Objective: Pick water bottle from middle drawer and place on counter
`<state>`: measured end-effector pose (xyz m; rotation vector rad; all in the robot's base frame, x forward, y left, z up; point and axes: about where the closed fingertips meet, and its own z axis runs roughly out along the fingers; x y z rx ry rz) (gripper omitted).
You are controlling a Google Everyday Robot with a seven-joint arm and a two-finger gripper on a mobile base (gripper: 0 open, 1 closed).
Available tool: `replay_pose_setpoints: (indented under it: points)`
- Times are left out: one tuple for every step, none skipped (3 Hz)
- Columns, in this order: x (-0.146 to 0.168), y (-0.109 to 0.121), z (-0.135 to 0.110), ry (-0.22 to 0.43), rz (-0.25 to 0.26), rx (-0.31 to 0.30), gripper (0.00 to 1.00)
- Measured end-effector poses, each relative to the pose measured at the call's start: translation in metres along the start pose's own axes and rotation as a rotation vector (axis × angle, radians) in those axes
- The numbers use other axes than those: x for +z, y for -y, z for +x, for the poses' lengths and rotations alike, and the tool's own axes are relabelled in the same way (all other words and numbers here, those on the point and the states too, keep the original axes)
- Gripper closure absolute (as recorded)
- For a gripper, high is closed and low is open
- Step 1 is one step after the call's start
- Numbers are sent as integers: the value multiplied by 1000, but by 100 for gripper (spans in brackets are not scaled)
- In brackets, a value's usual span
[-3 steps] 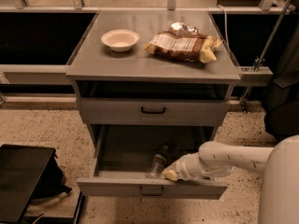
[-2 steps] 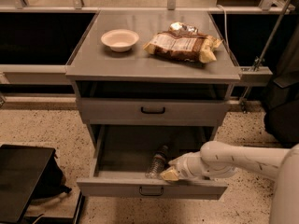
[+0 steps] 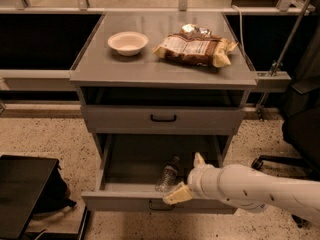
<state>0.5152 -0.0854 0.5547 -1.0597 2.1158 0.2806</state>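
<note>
The water bottle (image 3: pixel 167 175) lies in the open middle drawer (image 3: pixel 125 202), near its front wall, dark cap pointing to the back. My gripper (image 3: pixel 182 178) reaches in from the right on a white arm. It is open, with one finger (image 3: pixel 176 194) over the drawer's front edge and the other (image 3: pixel 199 159) further back. The bottle sits just left of the gap between them, close to the front finger; I cannot tell if it touches. The counter (image 3: pixel 150 69) is the grey cabinet top above.
A white bowl (image 3: pixel 128 42) and a crinkled snack bag (image 3: pixel 195 49) lie on the counter. The upper drawer (image 3: pixel 163 118) is shut. A black case (image 3: pixel 22 194) stands on the floor at left and a dark chair (image 3: pixel 300 134) at right.
My gripper has risen, up away from the drawer, and its rear finger now shows apart from the front one. The bottle has not moved.
</note>
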Motion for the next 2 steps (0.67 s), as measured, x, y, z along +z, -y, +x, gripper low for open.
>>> replay_pose_setpoints:
  points:
    - [-27,12,-33,38,107,-68,0]
    - [-27,12,-33,38,107,-68,0]
